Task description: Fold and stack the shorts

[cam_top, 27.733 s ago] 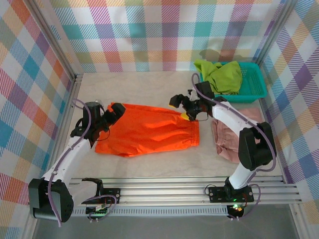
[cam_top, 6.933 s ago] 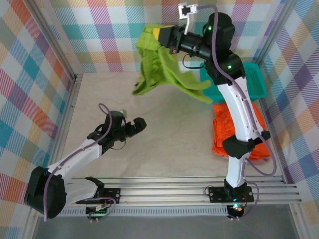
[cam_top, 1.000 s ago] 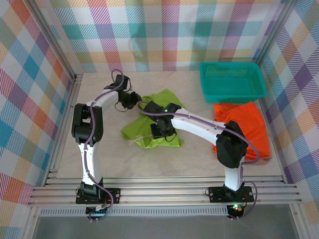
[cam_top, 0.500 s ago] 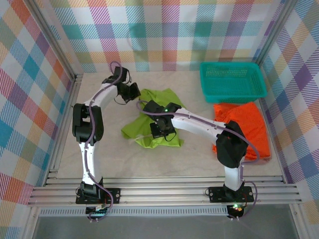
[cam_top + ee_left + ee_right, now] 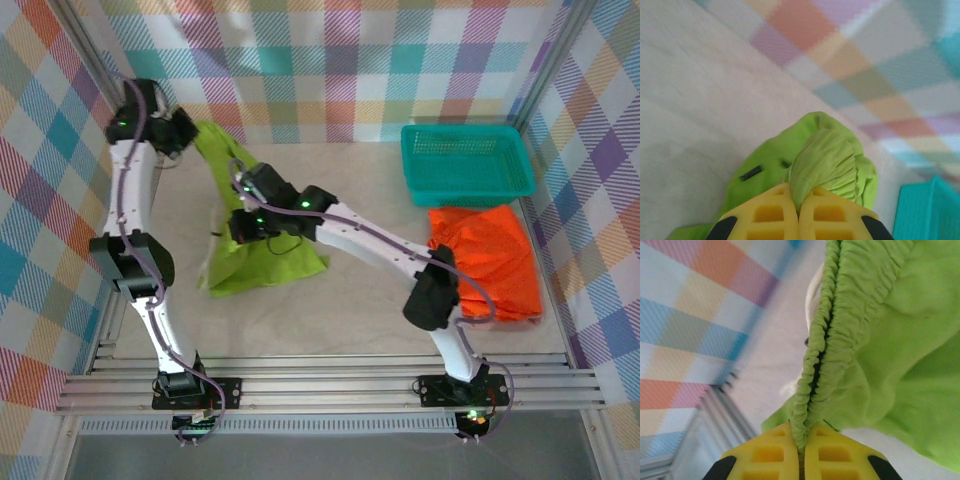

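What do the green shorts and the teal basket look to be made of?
The green shorts look like soft, matte cloth, possibly a light cotton or synthetic: they drape, wrinkle, and the waistband puckers finely. The basket looks like rigid moulded plastic, smooth, with open mesh walls.

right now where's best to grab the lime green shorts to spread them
The gathered waistband of the green shorts, edge-on, one end each side: it's a thick ridge and the rest drapes down from it. The left gripper and right gripper pinch it so.
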